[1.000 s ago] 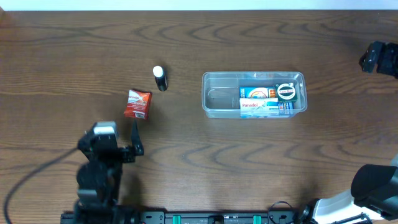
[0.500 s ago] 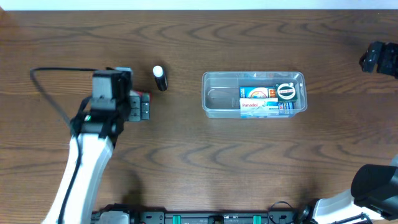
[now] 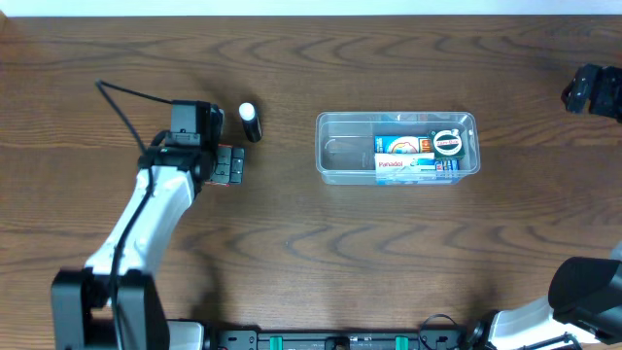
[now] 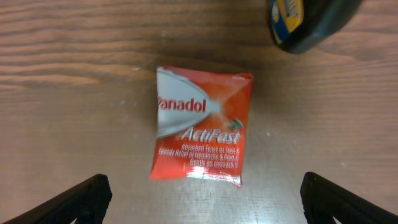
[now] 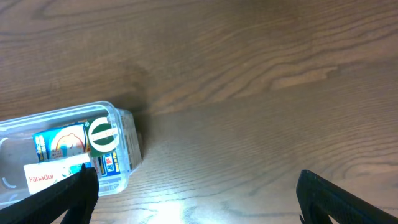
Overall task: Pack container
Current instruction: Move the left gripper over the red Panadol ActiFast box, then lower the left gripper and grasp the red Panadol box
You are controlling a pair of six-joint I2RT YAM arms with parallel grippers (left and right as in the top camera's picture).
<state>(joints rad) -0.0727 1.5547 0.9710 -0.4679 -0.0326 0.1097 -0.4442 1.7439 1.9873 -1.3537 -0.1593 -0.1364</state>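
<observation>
The container (image 3: pixel 340 156), a clear shallow tub, sits right of centre. It holds a white Panadol box (image 3: pixel 402 165), a blue packet and a round green-and-white item (image 3: pixel 447 143). It also shows at the left of the right wrist view (image 5: pixel 56 118). A red Panadol ActiFast packet (image 4: pixel 202 127) lies flat on the table. My left gripper (image 3: pixel 229 165) is open and hovers over the packet, hiding it from overhead. Its fingers (image 4: pixel 205 190) are spread wider than the packet. My right gripper (image 3: pixel 589 89) is open and empty (image 5: pixel 198 180), well to the right of the container.
A black tube with a white cap (image 3: pixel 250 122) lies just beyond the left gripper, and its yellow-and-blue label shows in the left wrist view (image 4: pixel 305 18). The right arm's base (image 3: pixel 583 292) is at the front right corner.
My left arm has swung from the table's front edge out over the red packet, then shifted a little to the right. The packet, tube, container and right gripper have not moved.
</observation>
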